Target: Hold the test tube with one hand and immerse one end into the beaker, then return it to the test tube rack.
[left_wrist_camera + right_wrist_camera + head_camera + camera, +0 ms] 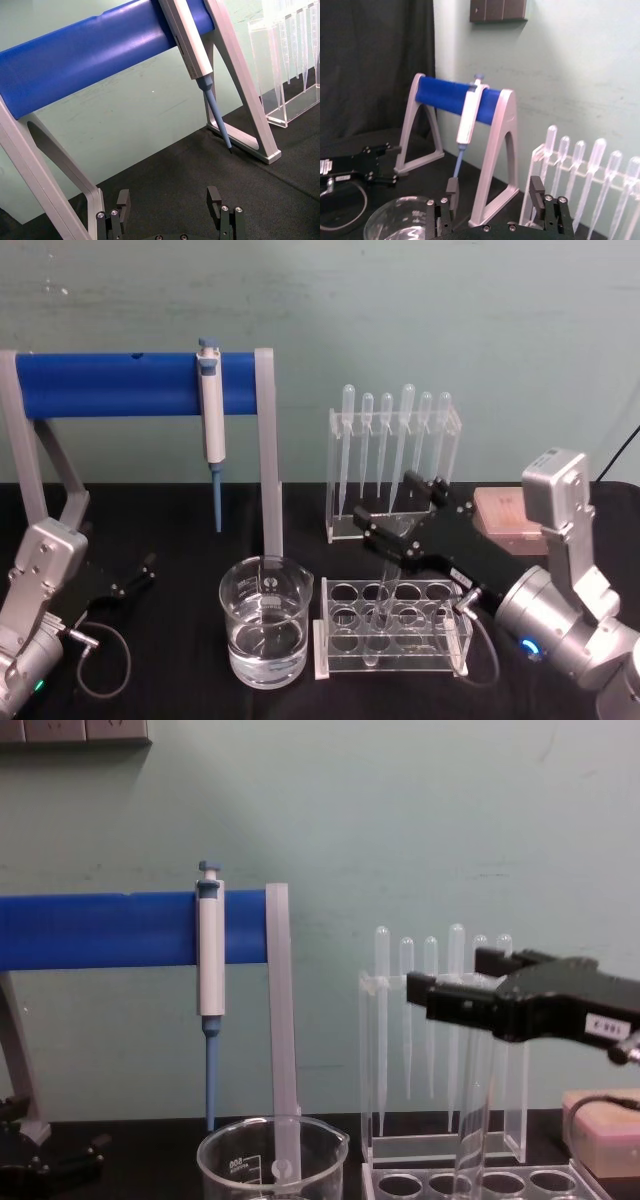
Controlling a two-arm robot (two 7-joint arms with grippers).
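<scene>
The clear test tube (pixel 381 620) stands slightly tilted in a front hole of the clear rack (pixel 440 592); in the chest view the test tube (pixel 471 1120) rises toward my right gripper. That right gripper (pixel 390 505) hovers just above and behind the tube's rim, open, with nothing between its fingers (pixel 536 187). It also appears from the side as the right gripper (pixel 450 982). The squat beaker (pixel 264 632) holds water and sits left of the rack; its rim shows as the beaker (pixel 270 1152) and the beaker (pixel 400 220). My left gripper (pixel 138 574) rests open on the black table at far left.
A blue bar stand (pixel 130 383) carries a white-and-blue pipettor (pixel 211 405) behind the beaker. A clear holder with several thin pipettes (pixel 395 455) stands behind the rack. A pink box (pixel 505 520) lies at the right. A grey cable (pixel 100 660) loops by the left arm.
</scene>
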